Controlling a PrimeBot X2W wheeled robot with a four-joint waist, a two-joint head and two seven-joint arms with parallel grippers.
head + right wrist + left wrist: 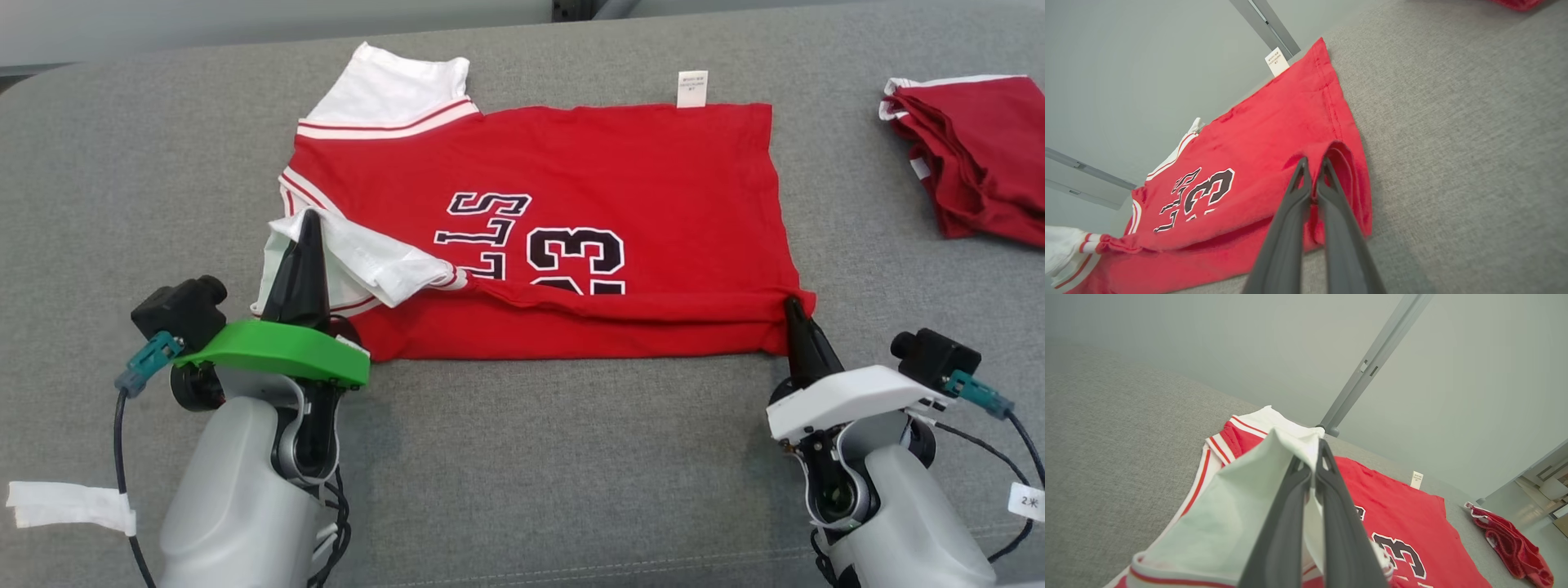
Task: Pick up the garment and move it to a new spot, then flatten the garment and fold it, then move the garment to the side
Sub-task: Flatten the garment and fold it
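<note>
A red jersey point(588, 180) with white sleeves and black "23" lettering lies spread on the grey cushion, its near edge folded over. My left gripper point(309, 222) is shut on the white near sleeve point(367, 261), lifting it; the sleeve point(1241, 506) drapes over the dark fingers point(1331, 498) in the left wrist view. My right gripper point(790, 306) is shut on the jersey's near right corner, where red fabric point(1290, 122) bunches around the fingertips point(1303, 165) in the right wrist view. A white label point(692, 88) sticks out at the far hem.
A second red garment point(971, 155) lies crumpled at the far right of the cushion point(571, 457), also visible as a red heap point(1511, 547). A grey post point(1372, 363) rises behind the cushion's far edge. Bare cushion extends in front of and left of the jersey.
</note>
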